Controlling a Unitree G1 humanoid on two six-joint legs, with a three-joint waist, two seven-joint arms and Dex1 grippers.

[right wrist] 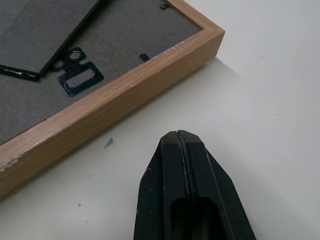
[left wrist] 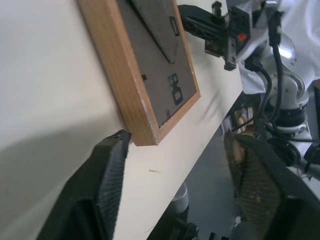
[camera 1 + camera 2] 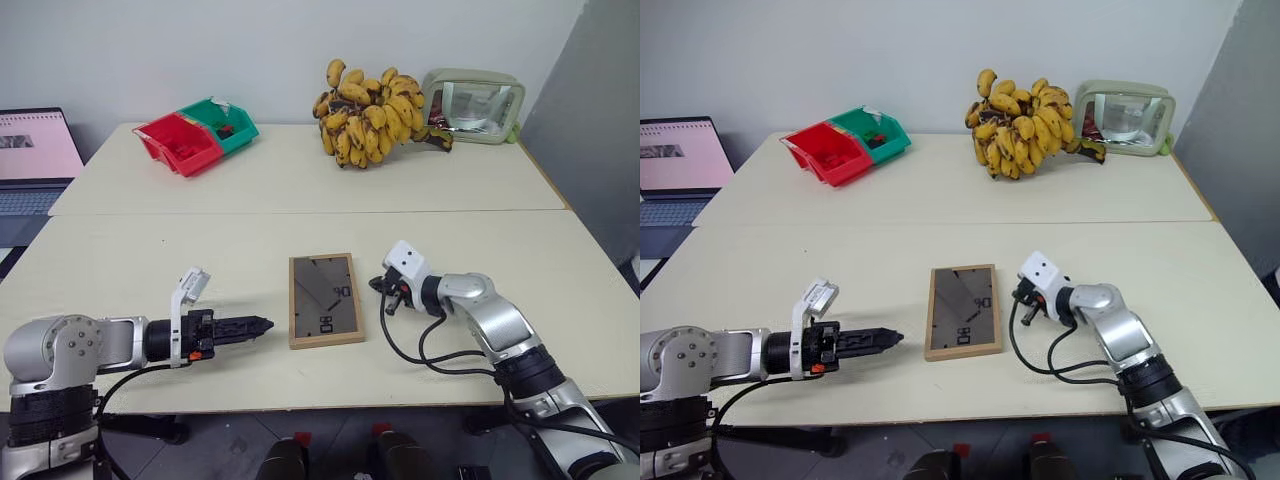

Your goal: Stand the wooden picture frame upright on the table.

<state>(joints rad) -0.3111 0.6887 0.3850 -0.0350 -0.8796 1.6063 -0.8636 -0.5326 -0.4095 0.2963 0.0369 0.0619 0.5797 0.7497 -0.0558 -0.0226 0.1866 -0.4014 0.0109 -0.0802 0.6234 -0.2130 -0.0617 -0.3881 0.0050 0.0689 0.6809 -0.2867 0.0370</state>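
**Frame lying face down, nothing stood up yet**

So the wooden picture frame (image 3: 325, 299) is lying flat on the table (image 3: 150, 270), back panel up, near the front edge and roughly between the two arms. You can see the dark backing with the fold-out stand and the little sawtooth hanger, so the picture side is facing down into the tabletop.

The left gripper (image 3: 262, 325) is sitting just beside the frame's near left corner, pointing at it. In the left wrist view its fingers (image 2: 107, 180) are standing wide apart with nothing between them, one tip right by the frame's corner. The right gripper (image 1: 182, 142) is pressed fully closed, holding nothing, and hovering near the frame's right edge without touching it as far as I can tell.

Progress-wise I'd call this basically the start: nothing is gripping the frame, it isn't lifted or tilted, and the stand looks like it's lying flat against the back. What's left is pretty much everything: getting hold of an edge, tipping it up, getting the stand out, and setting it down so it's staying upright.

Bananas, a shiny case, two bins and a laptop are sitting well away and aren't getting in the way.
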